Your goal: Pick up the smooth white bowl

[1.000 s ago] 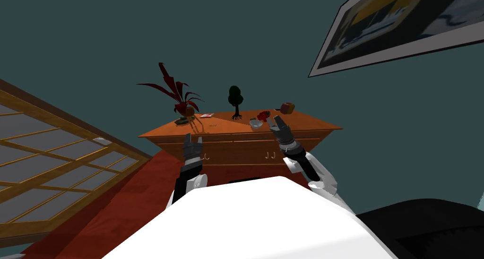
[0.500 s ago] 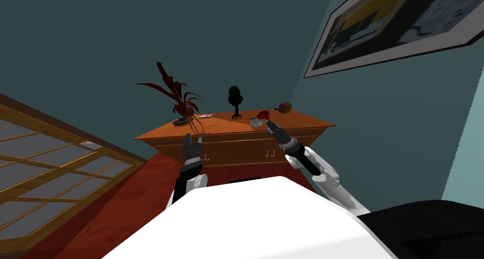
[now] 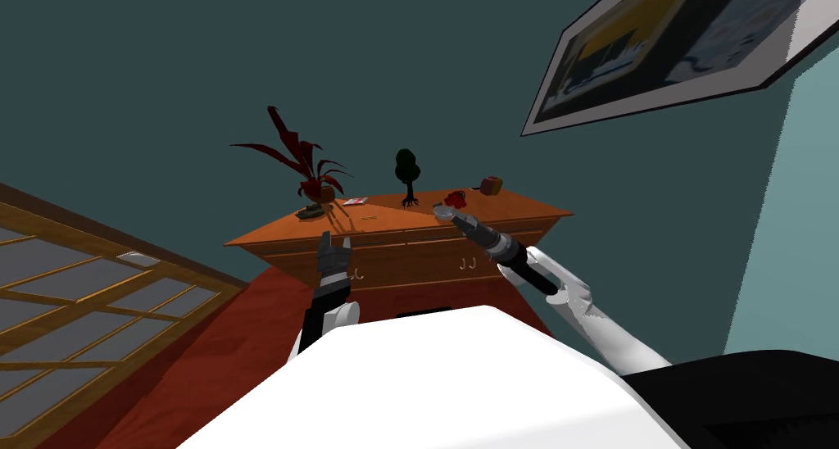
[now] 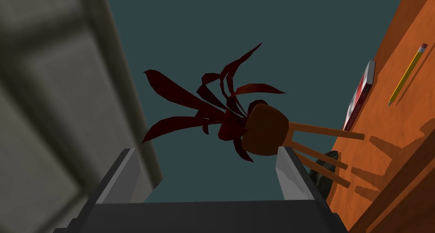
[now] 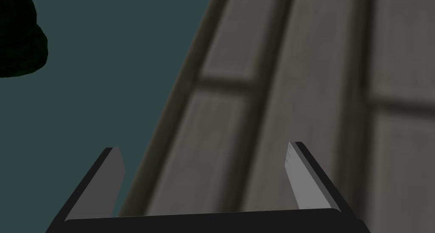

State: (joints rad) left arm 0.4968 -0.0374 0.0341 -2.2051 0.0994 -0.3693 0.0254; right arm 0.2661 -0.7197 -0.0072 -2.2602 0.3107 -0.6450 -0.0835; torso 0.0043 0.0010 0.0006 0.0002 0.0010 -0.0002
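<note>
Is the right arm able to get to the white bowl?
Probably yes. The right gripper, fingers open, is still short of the bowl near the dresser's front edge, with nothing between them. A red thing sits close behind the bowl.

I read no text, label or number anywhere; the red-and-white book (image 4: 359,96) beside the pencil (image 4: 407,74) shows no legible lettering.

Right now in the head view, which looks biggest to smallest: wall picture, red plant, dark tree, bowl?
1. wall picture
2. red plant
3. dark tree
4. bowl, tiny, with the right gripper overlapping it, so its full size is unsure
</note>
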